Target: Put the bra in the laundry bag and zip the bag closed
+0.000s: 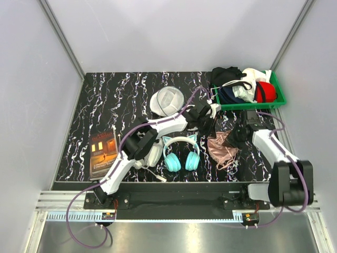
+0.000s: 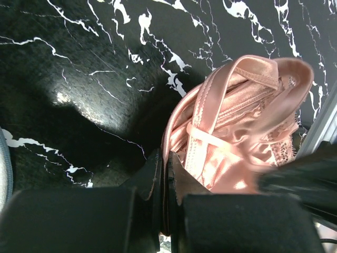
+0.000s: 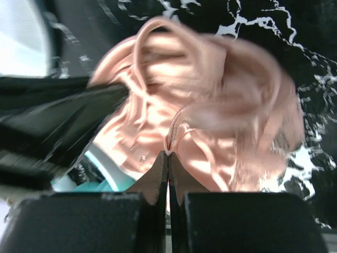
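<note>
The pale pink bra (image 1: 222,149) hangs bunched between my two grippers, right of the middle of the table. My left gripper (image 1: 209,128) is shut on the bra's edge; in the left wrist view the fabric (image 2: 237,132) runs into the closed jaws. My right gripper (image 1: 235,136) is shut on a thin strap of the bra (image 3: 210,110). The white round mesh laundry bag (image 1: 166,100) lies on the table behind my left arm, apart from the bra.
Teal cat-ear headphones (image 1: 181,153) lie just left of the bra. A green bin (image 1: 278,98) with black, white and red garments stands at the back right. A book (image 1: 102,154) lies at the left. A white object lies under my left arm.
</note>
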Robot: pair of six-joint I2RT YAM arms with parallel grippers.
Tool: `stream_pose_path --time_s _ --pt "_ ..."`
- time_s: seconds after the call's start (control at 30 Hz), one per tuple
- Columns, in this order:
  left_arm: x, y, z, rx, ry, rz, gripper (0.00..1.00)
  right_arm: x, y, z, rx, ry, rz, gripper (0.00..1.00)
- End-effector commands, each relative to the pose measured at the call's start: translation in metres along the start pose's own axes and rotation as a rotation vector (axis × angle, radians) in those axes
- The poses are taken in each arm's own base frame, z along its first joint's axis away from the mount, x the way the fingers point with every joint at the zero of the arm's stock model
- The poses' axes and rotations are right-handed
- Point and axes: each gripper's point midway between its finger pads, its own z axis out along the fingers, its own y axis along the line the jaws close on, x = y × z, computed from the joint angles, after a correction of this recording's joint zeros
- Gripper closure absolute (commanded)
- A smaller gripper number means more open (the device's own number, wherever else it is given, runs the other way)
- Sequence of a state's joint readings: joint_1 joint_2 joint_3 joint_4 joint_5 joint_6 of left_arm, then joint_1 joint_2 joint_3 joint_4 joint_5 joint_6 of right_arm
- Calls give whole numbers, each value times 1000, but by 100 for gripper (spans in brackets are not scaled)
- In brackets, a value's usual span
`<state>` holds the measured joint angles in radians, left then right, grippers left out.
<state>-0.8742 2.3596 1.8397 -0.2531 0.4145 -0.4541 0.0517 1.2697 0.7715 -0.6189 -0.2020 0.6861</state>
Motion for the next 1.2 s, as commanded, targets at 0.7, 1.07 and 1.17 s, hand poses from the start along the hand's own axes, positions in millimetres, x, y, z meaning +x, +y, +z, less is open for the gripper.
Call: stream_pose_path --time_s 0.7,1.07,1.17 --pt "-38 24 -17 98 -89 -54 100 -23 1 -21 -161 -155 -2 0" --pt "-35 21 -16 142 -81 -73 100 -25 15 18 -462 -299 72 0" --pt "-36 19 -17 154 -83 -74 100 -24 8 32 -425 -272 87 0"
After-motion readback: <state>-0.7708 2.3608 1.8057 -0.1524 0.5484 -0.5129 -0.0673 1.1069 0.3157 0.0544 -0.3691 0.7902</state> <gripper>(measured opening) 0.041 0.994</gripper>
